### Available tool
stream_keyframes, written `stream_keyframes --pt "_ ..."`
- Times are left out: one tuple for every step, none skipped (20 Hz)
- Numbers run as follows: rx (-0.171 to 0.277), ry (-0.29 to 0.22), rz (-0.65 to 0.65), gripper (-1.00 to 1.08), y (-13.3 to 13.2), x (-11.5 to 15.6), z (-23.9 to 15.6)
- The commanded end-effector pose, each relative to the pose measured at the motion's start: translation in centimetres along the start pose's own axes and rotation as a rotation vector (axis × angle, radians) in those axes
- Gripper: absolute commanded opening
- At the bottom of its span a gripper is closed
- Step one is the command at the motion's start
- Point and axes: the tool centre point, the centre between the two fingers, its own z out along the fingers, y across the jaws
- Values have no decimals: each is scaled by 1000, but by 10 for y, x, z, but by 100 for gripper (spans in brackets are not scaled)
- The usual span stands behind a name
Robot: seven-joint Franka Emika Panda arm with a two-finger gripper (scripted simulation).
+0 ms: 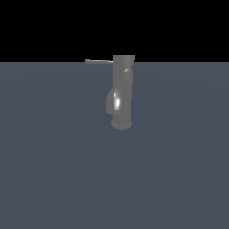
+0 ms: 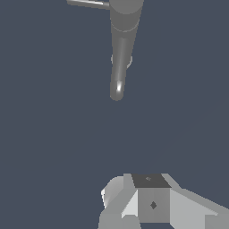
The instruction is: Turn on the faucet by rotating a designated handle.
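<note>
While nothing touches it, the broad flat slate-grey tabletop [image 1: 53, 179] carries the grey glossy metal upright faucet [image 1: 122, 89], which stands alone on its flared base near the middle of the exterior view, and I read this as the approach step, with contact not yet made. My pale grey blocky gripper [image 2: 147, 201] shows only in the wrist view, well apart from the faucet, with bare table between them; I see its body but not its fingertips, so I can't tell whether it's spread or closed. Next, I judge, I need to close that gap and come up level with the cap, then push sideways on the thin flat grey metal handle [image 1: 99, 61], which sticks out from the faucet's top toward the exterior view's left. The exterior view gives me the faucet's full height and base but no arm at all; the wrist view gives me the gripper and looks down along the curved spout [image 2: 117, 89], handle clipped at the edge.
</note>
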Motion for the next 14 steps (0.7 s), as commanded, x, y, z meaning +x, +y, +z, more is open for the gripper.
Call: stream_keyframes --pt "0 0 0 -100 0 0 0" --pt "1 1 0 -100 0 0 0" --pt "2 2 0 -100 0 0 -1" --pt "5 4 0 -100 1 1 -2" --pt "9 8 -1 -100 1 1 -4" --pt "13 12 -2 -100 2 1 -6" --pt "16 16 -4 -100 2 2 -8" --pt "19 19 -6 -100 3 2 -10" --pt "21 21 -7 -100 3 1 -11" --pt "22 22 -9 -100 3 1 -12" --pt "22 22 -10 -100 3 1 -12" --pt "22 22 -10 -100 3 1 -12" --pt "21 22 -10 -100 3 1 -11" --pt "21 21 -8 -100 3 1 -11"
